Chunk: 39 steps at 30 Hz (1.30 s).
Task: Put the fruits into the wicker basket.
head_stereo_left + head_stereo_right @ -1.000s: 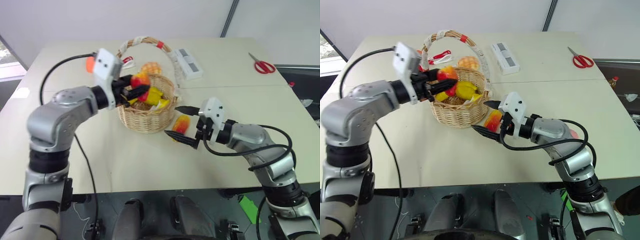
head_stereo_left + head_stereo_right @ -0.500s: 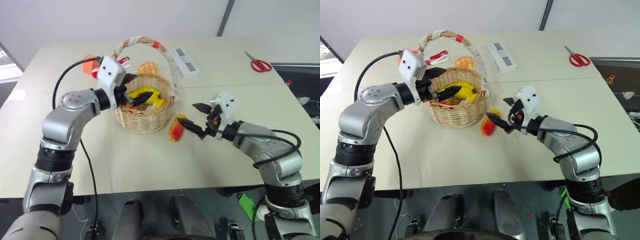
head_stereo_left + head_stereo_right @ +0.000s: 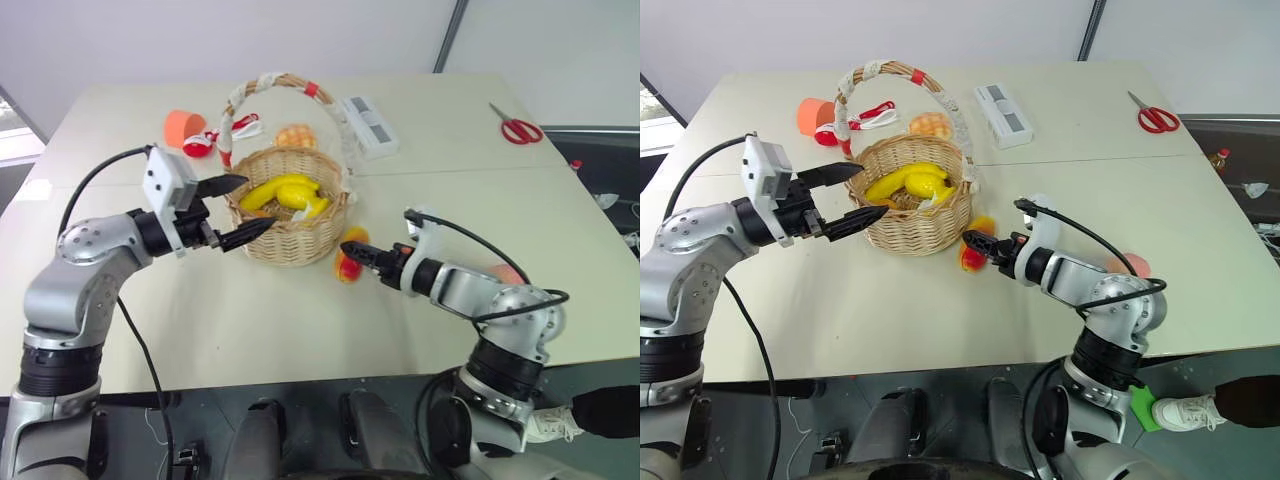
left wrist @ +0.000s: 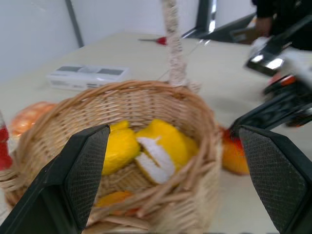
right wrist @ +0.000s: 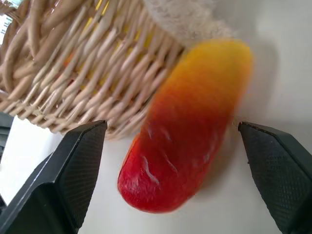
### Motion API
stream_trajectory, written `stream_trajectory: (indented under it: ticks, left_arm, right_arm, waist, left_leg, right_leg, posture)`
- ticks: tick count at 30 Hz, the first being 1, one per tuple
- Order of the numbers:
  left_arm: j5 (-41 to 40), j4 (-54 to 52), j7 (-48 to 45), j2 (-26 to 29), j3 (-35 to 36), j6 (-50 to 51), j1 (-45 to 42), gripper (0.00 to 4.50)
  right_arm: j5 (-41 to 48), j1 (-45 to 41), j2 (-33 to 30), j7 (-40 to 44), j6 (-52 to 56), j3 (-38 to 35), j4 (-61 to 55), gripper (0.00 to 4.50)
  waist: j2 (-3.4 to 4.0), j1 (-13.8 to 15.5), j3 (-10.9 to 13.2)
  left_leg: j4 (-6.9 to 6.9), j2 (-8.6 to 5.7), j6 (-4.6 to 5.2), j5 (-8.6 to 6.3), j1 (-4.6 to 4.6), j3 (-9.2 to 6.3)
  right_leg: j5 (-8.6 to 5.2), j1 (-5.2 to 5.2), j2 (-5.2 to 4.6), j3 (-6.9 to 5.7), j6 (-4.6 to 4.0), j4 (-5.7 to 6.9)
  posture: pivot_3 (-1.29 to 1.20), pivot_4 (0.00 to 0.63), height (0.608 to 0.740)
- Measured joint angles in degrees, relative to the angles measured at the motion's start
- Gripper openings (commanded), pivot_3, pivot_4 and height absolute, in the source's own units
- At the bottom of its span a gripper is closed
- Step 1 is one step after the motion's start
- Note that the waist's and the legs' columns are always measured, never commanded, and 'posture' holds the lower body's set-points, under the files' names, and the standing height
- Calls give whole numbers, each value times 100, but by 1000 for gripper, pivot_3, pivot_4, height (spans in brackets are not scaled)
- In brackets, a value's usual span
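The left gripper [image 3: 232, 209] is wide apart and empty, just beside the basket [image 3: 290, 232]. The right gripper [image 5: 168, 141] is also wide apart around the mango [image 5: 183, 131], not clamping it; the mango lies against the basket.

Woven tan wicker on the basket [image 3: 293, 235], rough and ribbed; white cloth and glossy red tape round its handle [image 3: 283, 85]. Smooth, slightly glossy skin on the mango [image 5: 187, 127], red into yellow. Matt, finely cross-hatched black fingers [image 4: 87, 174]. Smooth matt cream table [image 3: 300, 330]. Glossy red plastic on scissors [image 3: 519, 130], upper right.
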Motion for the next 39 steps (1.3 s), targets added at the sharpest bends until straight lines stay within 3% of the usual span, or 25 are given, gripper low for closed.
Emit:
stream_trajectory:
  ticks: [4, 7, 10, 12, 14, 16, 18, 21, 24, 28, 33, 37, 39]
  left_arm:
    - [-203, -157, -121, 149, 146, 69, 256, 4472]
    - [-312, -282, -136, 258, 182, 150, 412, 4500]
    - [-350, -389, -165, 348, 195, 215, 604, 4500]
    - [-350, -391, -165, 348, 195, 216, 670, 4500]
    - [-351, -422, -162, 348, 197, 216, 748, 4500]
    - [-357, -448, -156, 349, 225, 215, 830, 4500]
    - [-382, -450, -131, 353, 359, 214, 971, 4500]
    - [-397, -404, -125, 405, 624, 215, 1325, 4500]
    - [-398, -347, -155, 395, 662, 208, 1512, 4500]
    - [-398, -306, -159, 309, 634, 192, 1563, 4500]
    - [-412, -371, -27, 136, 576, 195, 1517, 4500]
    - [-467, -621, 89, 69, 570, 211, 1535, 4500]
    - [-473, -712, 187, -4, 557, 214, 1530, 4500]
  right_arm:
    - [-242, -84, 165, -159, 67, -53, 100, 4500]
    - [-386, -115, 213, -192, 41, -6, 124, 3661]
    - [-477, -125, 218, -198, 0, -10, 161, 2142]
    - [-489, -146, 212, -171, 8, -21, 161, 1558]
    - [-497, -152, 145, -131, 36, -44, 148, 1519]
    - [-461, -92, -355, 95, 48, 120, -17, 1519]
    - [-403, 137, -1341, 621, -258, 586, -422, 1519]
    - [-588, 770, -3701, 2211, -1677, 1697, -1414, 1519]
    - [-745, 844, -4545, 3448, -3017, 2396, -1904, 1519]
    - [-1039, 65, -4343, 3847, -3879, 3275, -1713, 1519]
    - [-2010, -1535, -3500, 3311, -4175, 4296, -355, 1519]
    - [-2524, -1942, -2866, 3101, -4447, 4724, 565, 1519]
    - [-2740, -2107, -2649, 3079, -4635, 4858, 946, 2559]
  waist:
    - [0, -3, 0]
    - [1, -11, -1]
    - [3, -20, -1]
    - [3, -17, -1]
    - [3, -16, -1]
    - [8, -4, 2]
    - [13, 9, 5]
    - [21, -6, 10]
    - [11, -135, 6]
    - [12, -161, 9]
    - [6, -137, 7]
    - [7, -105, 6]
    - [5, -107, 5]
  left_leg:
    - [0, -3, 0, 0, -2, 0]
    - [0, -3, 0, 0, -1, 0]
    - [-2, -2, 0, 0, 1, 2]
    - [-2, -2, 0, 0, 0, 3]
    - [-2, -2, 0, 0, 0, 5]
    - [-2, -5, 0, 0, -5, 6]
    - [-1, -10, 2, -1, -19, 8]
    - [-4, -14, 16, -9, -33, 12]
    - [-3, 9, 24, -14, -21, 12]
    - [1, 33, 23, -13, 3, 21]
    - [1, 35, 18, -10, 5, 28]
    - [2, 33, 16, -10, -46, 15]
    - [9, 29, 14, -9, -69, 13]
  right_leg:
    - [0, -1, -3, -2, 0, -2]
    - [0, 0, 1, -2, 0, -1]
    - [-1, -1, 1, -2, 0, -1]
    - [-1, -1, 3, -3, 0, -2]
    - [-1, -1, 2, -3, 0, -2]
    - [-1, -2, -2, -3, 0, -6]
    - [-4, -6, -7, -8, 5, -15]
    - [-11, -13, -10, -9, 16, -31]
    - [-9, -10, 14, -6, 12, -31]
    - [2, -7, 27, 1, -5, -18]
    - [3, -5, 29, 3, -12, -10]
    - [5, -45, 4, 1, -9, -11]
    - [7, -65, -8, 1, -7, -11]
  posture:
    - [0, 150, 740]
    - [0, 150, 740]
    - [0, 150, 740]
    - [0, 150, 740]
    - [0, 150, 740]
    - [0, 150, 740]
    - [0, 150, 740]
    - [0, 150, 740]
    - [0, 150, 740]
    - [0, 150, 740]
    - [0, 150, 740]
    - [0, 150, 740]
    - [0, 150, 740]
